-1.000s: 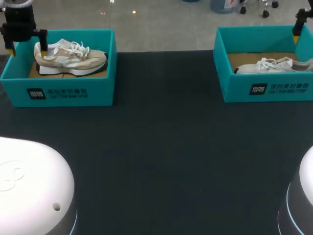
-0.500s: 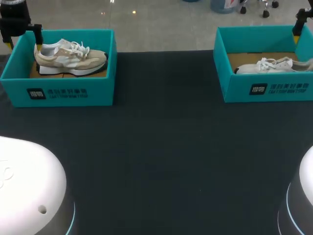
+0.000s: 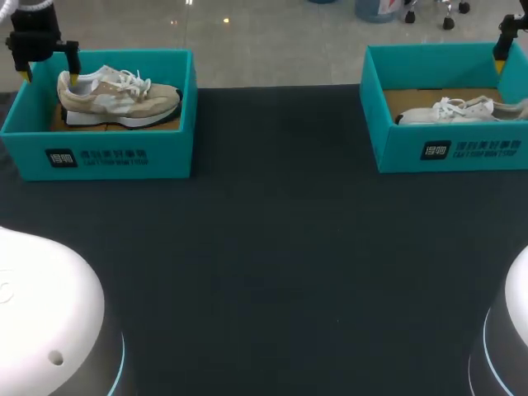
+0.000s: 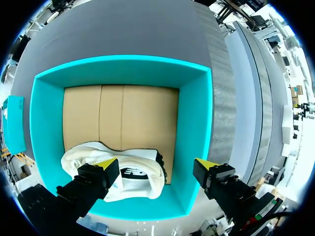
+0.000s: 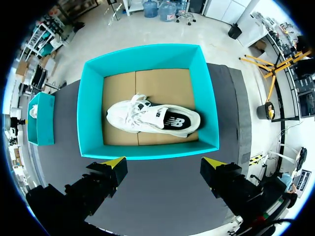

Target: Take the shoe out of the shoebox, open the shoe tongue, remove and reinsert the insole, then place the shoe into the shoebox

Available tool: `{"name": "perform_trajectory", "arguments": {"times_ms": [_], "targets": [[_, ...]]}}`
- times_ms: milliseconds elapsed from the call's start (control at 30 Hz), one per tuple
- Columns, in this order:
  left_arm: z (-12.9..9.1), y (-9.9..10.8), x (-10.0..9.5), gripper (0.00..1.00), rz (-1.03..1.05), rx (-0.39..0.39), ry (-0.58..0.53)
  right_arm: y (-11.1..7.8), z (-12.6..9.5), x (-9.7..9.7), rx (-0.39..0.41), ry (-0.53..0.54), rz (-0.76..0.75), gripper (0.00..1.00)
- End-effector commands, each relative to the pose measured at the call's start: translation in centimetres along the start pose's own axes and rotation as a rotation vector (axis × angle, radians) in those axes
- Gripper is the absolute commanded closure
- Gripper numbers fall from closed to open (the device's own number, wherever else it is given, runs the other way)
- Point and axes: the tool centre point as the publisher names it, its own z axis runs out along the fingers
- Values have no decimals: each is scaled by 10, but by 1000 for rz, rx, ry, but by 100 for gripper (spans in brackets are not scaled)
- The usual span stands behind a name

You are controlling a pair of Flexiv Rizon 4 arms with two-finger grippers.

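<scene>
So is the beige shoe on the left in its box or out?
In. The beige shoe rests on the cardboard floor inside the left shoebox; the left gripper hangs open above its heel.

The counter is being lit evenly and softly from overhead in the head view, and its dark surface is being rendered matte, with hardly any glare. Only faint shadows are being cast inside the left shoebox and the right shoebox, along their walls and under the beige shoe. The white arm base at the counter's near left corner is being rendered bright and out of focus. In both wrist views straight edges are being bowed by the fisheye lens, most strongly toward the black rim. In the left wrist view the counter is being washed out to pale grey, while the cardboard floor is being shown sharp and bright.
</scene>
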Motion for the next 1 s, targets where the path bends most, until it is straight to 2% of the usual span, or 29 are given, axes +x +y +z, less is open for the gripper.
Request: {"name": "perform_trajectory", "arguments": {"times_ms": [33,267,500,667,733,800,833,867,900,933,1000], "targets": [[-1,1,0,0,2,3,2,0,0,0,-1,1,0,0],[-1,1,0,0,2,3,2,0,0,0,-1,1,0,0],[5,32,11,0,15,-48,-38,0,0,0,-1,1,0,0],[10,50,16,0,5,-49,-43,0,0,0,-1,1,0,0],[13,55,16,8,4,-51,-37,0,0,0,-1,1,0,0],[16,59,15,11,15,-49,-36,0,0,0,-1,1,0,0],[17,60,14,16,20,-51,-36,0,0,0,-1,1,0,0],[19,62,13,28,23,-50,-42,0,0,0,-1,1,0,0],[20,63,13,33,29,-47,-45,0,0,0,-1,1,0,0],[22,64,12,36,30,-46,-45,0,0,0,-1,1,0,0],[24,66,12,34,39,-38,-55,0,0,0,-1,1,0,0]]}}
